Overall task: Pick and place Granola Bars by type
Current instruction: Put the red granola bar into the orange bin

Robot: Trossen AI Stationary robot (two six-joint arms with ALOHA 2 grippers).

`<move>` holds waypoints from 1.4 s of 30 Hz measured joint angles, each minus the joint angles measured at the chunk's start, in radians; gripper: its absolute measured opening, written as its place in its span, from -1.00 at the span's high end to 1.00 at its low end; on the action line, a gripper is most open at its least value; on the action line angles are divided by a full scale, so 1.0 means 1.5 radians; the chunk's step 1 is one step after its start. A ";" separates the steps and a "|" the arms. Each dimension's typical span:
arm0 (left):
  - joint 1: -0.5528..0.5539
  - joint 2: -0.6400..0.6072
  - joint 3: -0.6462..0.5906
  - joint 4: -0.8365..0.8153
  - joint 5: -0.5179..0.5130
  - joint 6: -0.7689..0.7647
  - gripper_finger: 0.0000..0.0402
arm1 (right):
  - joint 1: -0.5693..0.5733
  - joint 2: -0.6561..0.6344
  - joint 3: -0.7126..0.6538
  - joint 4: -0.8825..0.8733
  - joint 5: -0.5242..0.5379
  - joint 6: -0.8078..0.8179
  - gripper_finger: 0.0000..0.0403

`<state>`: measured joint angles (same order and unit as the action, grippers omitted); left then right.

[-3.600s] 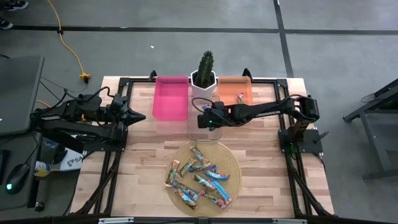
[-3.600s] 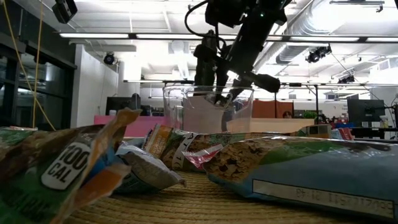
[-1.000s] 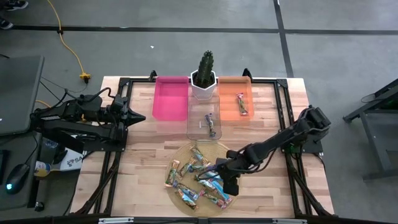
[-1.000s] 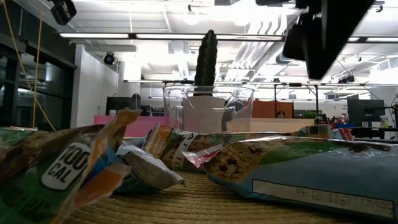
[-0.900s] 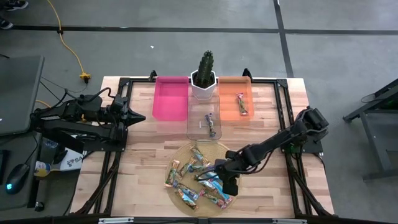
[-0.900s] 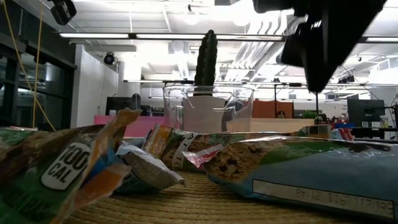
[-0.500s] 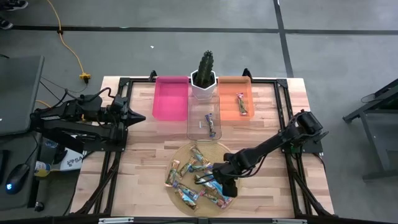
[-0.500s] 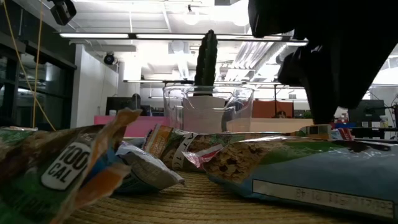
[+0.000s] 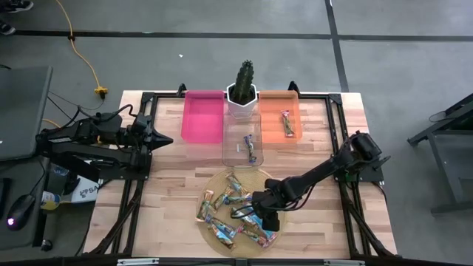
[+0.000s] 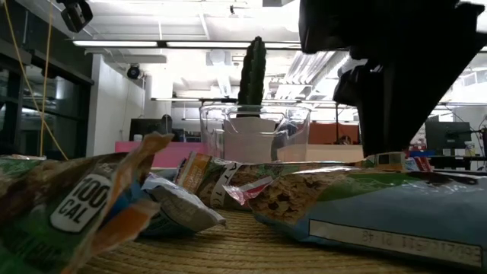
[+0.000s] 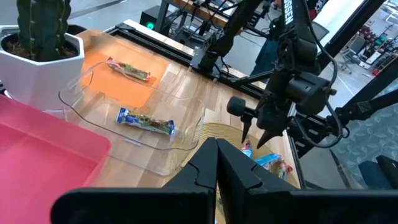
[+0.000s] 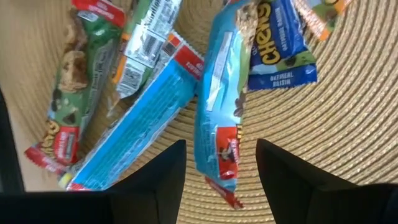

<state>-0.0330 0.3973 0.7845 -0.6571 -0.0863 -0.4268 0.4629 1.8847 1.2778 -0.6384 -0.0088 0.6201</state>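
Observation:
Several Granola Bars (image 9: 235,213) in blue, green, and brown-yellow wrappers lie heaped on a round woven mat (image 9: 278,189) at the table's near middle. My right gripper (image 12: 221,186) is open and points steeply down just over the heap. Its fingers (image 12: 160,180) stand on either side of a blue bar (image 12: 217,112) that lies flat on the mat. One bar (image 9: 251,151) lies in the clear bin (image 9: 230,155) and one (image 9: 286,123) in the orange bin (image 9: 279,102). My left gripper (image 11: 216,163) is shut and waits above the table's left edge.
A pink bin (image 9: 203,117) stands at the far left of the row of bins. A cactus in a white pot (image 9: 243,89) stands behind the clear bin. Black frame rails run along the table's left and right sides.
My right gripper has come down toward the bars on the mat and shifted toward the table's near edge. In the low view it now fills far more of the picture. The bars have not moved.

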 joint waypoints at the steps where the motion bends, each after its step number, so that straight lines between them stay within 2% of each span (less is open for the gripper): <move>1: 0.000 0.000 0.000 0.000 0.000 0.000 1.00 | 0.000 0.006 0.000 0.002 -0.004 0.000 0.11; 5: 0.000 0.000 0.000 0.000 0.000 0.002 1.00 | 0.000 0.033 0.000 0.013 -0.036 0.000 0.11; 16: 0.000 0.000 0.000 0.001 0.000 0.002 1.00 | 0.000 0.044 0.000 0.025 -0.018 0.005 0.13; 34: 0.000 0.000 0.000 0.001 0.000 0.002 1.00 | 0.002 0.044 0.000 0.022 -0.040 0.027 0.55; 42: 0.000 0.000 0.000 0.001 0.000 0.002 1.00 | 0.003 0.044 0.000 0.022 -0.045 0.059 0.66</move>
<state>-0.0330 0.3973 0.7845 -0.6563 -0.0864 -0.4244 0.4667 1.9511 1.2778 -0.6060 -0.0757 0.7088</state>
